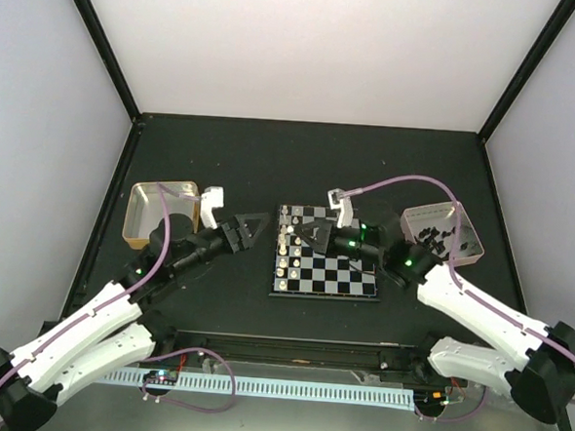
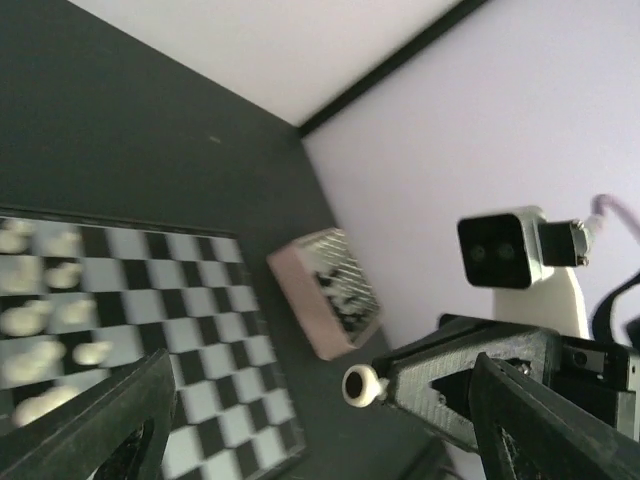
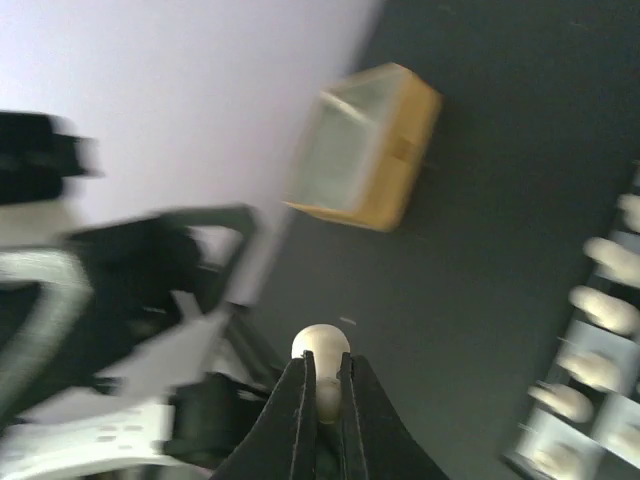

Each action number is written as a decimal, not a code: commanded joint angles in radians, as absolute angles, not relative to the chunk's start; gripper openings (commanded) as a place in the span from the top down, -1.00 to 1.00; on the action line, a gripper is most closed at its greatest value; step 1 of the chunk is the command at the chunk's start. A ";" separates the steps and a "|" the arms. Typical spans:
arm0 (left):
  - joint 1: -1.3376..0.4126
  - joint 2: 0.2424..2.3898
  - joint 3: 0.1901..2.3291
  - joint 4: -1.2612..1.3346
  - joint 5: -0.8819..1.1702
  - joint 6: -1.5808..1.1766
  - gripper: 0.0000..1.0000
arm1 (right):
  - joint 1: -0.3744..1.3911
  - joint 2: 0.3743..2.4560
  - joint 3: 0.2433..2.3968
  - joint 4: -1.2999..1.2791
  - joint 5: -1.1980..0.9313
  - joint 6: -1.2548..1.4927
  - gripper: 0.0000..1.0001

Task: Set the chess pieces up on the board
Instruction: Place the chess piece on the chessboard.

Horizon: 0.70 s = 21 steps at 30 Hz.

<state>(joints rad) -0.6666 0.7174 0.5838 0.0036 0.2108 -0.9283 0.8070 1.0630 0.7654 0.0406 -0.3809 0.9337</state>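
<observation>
The board (image 1: 347,273) lies mid-table, with cream-white chess pieces (image 1: 284,250) standing along its left columns. My right gripper (image 1: 308,236) hovers over the board's upper left, shut on a cream-white piece (image 3: 320,345) whose round base sticks out past the fingertips (image 3: 300,400). From the left wrist view, that same piece (image 2: 362,385) shows its hollow base at the tip of the right gripper. My left gripper (image 1: 253,225) stands open just left of the board, with nothing between its fingers (image 2: 110,420). The board (image 2: 200,300) and blurred pieces (image 2: 40,330) show on that view's left.
A gold metal tray (image 1: 161,211) sits at the left, also in the right wrist view (image 3: 370,145). A pinkish tray (image 1: 443,230) with black pieces sits right of the board, and shows in the left wrist view (image 2: 325,290). The two grippers face each other closely.
</observation>
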 commanded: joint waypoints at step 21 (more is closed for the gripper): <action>-0.647 0.558 0.583 -0.405 -0.216 -0.618 -0.78 | 1.001 1.598 1.073 -0.777 -0.061 0.623 0.96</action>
